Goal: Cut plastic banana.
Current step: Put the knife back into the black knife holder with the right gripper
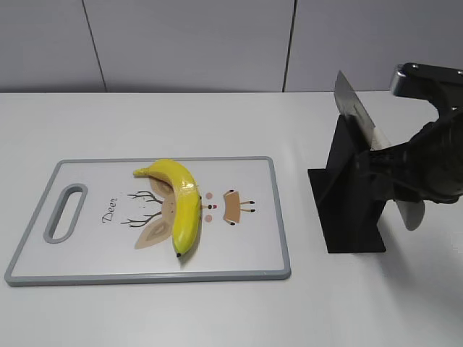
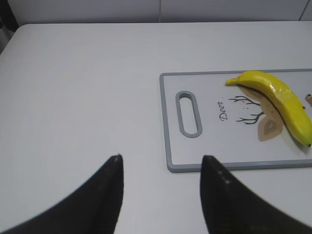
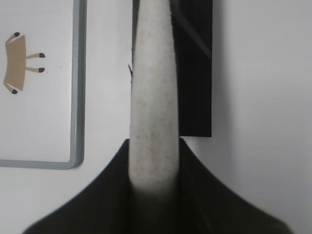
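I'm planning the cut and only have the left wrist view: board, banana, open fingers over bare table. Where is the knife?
Observer: The knife is at a black stand on the table, to the right of the cutting board and apart from it.
Operator: Does the right arm have it?
Observer: Yes. The right gripper is shut on the knife's pale handle, and the blade sticks up above the stand.
Operator: Is anything on the board beyond my frame?
Observer: Only the banana lies on it, near the middle. The rest is printed drawing.
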{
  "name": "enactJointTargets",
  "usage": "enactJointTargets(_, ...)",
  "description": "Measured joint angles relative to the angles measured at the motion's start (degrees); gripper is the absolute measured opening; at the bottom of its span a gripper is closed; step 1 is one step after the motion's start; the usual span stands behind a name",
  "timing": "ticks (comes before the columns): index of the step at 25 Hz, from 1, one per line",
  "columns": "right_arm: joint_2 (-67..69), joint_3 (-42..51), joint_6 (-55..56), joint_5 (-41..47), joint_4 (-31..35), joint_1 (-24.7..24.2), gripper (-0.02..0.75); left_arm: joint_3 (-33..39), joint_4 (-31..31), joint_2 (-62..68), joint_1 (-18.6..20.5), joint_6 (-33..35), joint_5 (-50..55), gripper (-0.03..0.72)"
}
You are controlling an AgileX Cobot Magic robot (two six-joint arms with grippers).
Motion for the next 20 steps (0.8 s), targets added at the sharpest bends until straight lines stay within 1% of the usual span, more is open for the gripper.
enactJointTargets(3, 0.01, 0.0, 0.0, 1.2, 1.22, 0.0, 0.162, 0.0, 0.0, 0.0, 0.0, 0.0, 0.0, 0.488)
enactJointTargets(10, 0.01, 0.0, -0.04, 4.32, 1.82, 0.0, 0.162, 0.0, 0.0, 0.0, 0.0, 0.0, 0.0, 0.483)
enactJointTargets(17, 0.01, 0.0, -0.11, 4.76, 2.07, 0.07, 0.164, 0.0, 0.0, 0.0, 0.0, 0.0, 0.0, 0.469)
enactJointTargets(18, 0.01, 0.0, -0.11, 4.76, 2.07, 0.07, 0.172, 0.0, 0.0, 0.0, 0.0, 0.0, 0.0, 0.469)
enactJointTargets(19, 0.01, 0.0, -0.11, 4.76, 2.07, 0.07, 0.197, 0.0, 0.0, 0.0, 0.0, 0.0, 0.0, 0.469)
enactJointTargets(20, 0.01, 0.0, -0.11, 4.78, 2.07, 0.07, 0.244, 0.0, 0.0, 0.0, 0.0, 0.0, 0.0, 0.469)
